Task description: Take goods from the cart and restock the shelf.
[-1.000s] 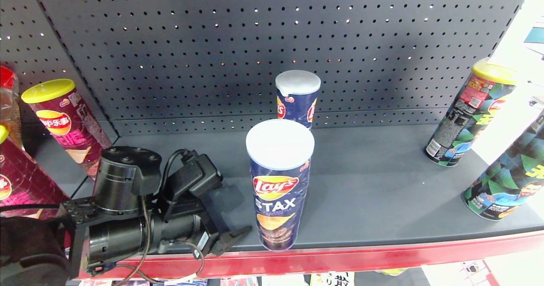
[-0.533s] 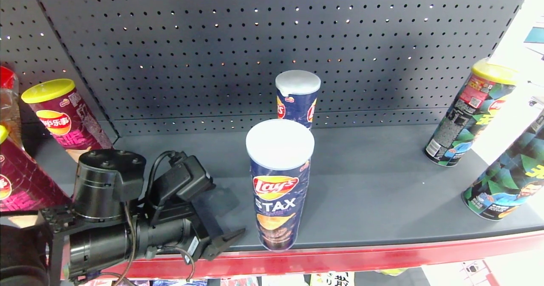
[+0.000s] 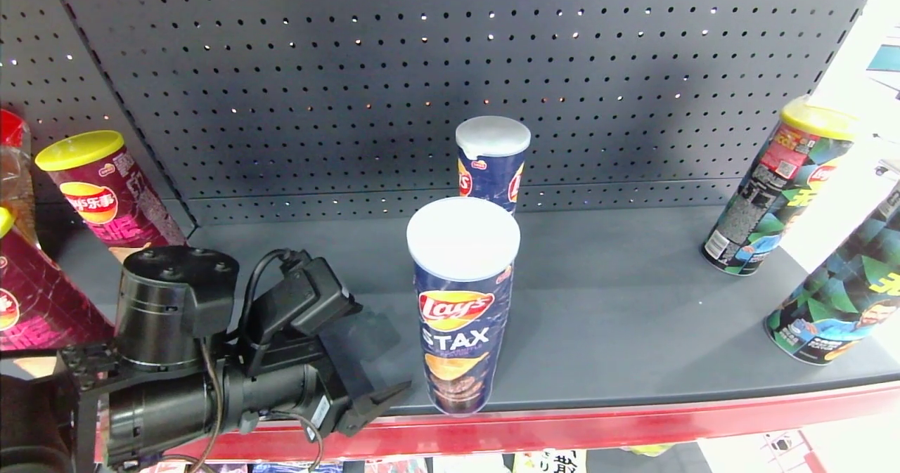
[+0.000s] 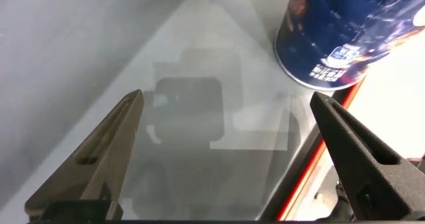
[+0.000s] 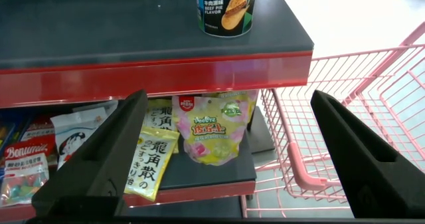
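Note:
A tall blue chip can (image 3: 463, 304) with a white lid stands upright near the front edge of the grey shelf (image 3: 619, 318). A second blue can (image 3: 490, 160) stands behind it by the pegboard. My left gripper (image 3: 383, 371) hovers low over the shelf just left of the front can, open and empty. In the left wrist view the gripper (image 4: 226, 98) has its fingers spread wide over bare shelf, with the base of the blue can (image 4: 345, 38) just beyond one fingertip. My right gripper (image 5: 229, 98) is open and empty, below and in front of the shelf edge.
Maroon cans (image 3: 105, 192) stand on the shelf's left, green-and-black cans (image 3: 777, 188) on its right. In the right wrist view, one such can (image 5: 226, 8) sits above the red shelf lip, snack bags (image 5: 212, 127) fill the lower shelf, and a pink wire cart (image 5: 352, 98) is alongside.
My left arm has drawn back very slightly to the left and toward the shelf's front, away from the front blue can, then nearly stopped. The cans have not moved.

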Controlling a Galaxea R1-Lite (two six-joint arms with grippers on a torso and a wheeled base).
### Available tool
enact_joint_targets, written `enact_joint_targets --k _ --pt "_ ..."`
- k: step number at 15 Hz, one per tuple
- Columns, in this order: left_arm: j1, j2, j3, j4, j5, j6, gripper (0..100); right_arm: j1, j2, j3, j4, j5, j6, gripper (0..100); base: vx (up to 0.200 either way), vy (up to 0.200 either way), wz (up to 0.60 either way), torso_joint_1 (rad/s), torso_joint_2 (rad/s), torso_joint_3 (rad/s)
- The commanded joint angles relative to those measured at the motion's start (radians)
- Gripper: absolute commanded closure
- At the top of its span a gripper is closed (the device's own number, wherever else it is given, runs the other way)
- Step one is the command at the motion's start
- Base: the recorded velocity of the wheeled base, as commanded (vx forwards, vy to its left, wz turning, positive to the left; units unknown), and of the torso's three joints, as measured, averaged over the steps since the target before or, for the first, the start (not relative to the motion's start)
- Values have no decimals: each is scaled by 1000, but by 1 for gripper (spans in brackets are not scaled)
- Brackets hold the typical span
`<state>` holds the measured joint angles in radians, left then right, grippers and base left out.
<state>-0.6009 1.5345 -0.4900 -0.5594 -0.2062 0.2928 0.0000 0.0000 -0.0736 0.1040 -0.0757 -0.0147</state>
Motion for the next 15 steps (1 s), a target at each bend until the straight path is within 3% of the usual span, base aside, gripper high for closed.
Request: enact_joint_targets --k 1,6,15 --pt "-2 4 -4 -1 -2 0 0 0 2 0 0 1 1 0 0 0 0 0 0 0" --pt "-2 6 10 -1 -10 0 0 0 2 0 0 -1 1 0 0 0 0 0 0 0" --pt "-16 61 -50 -1 -12 2 0 0 2 0 0 -1 1 0 0 0 0 0 0 0"
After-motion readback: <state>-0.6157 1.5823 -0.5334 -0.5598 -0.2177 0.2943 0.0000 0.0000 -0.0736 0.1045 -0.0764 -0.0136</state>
